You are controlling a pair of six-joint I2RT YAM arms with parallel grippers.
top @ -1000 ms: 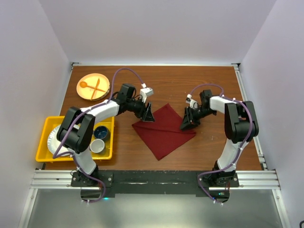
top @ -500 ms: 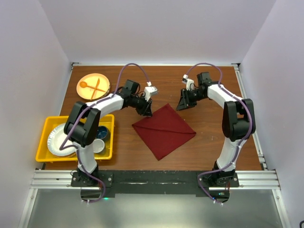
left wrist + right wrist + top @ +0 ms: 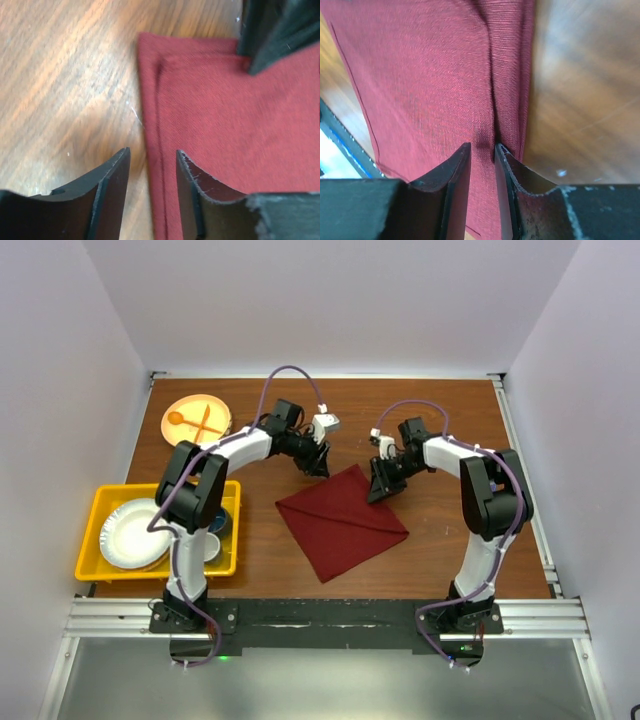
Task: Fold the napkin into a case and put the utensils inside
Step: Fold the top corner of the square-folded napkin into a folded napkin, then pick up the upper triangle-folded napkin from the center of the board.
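Observation:
The maroon napkin (image 3: pixel 342 520) lies folded as a diamond on the table's middle. My left gripper (image 3: pixel 318 462) is at its far corner. In the left wrist view it (image 3: pixel 152 152) stands open astride the napkin's (image 3: pixel 225 130) hemmed edge, one finger on wood and one over cloth. My right gripper (image 3: pixel 380 485) sits on the upper right edge. In the right wrist view it (image 3: pixel 482 147) is partly open at a raised ridge of the napkin (image 3: pixel 420 75). The utensils are on the plate at the far left.
An orange plate (image 3: pixel 213 410) with an orange spoon and fork sits at the far left. A yellow bin (image 3: pixel 92 512) at the left edge holds a white plate (image 3: pixel 130 535) and cups. White walls stand on three sides of the table.
The left gripper slid farther back to the napkin's far corner. The right gripper swung away toward the back, then came down onto the upper right edge. The napkin shifted slightly left.

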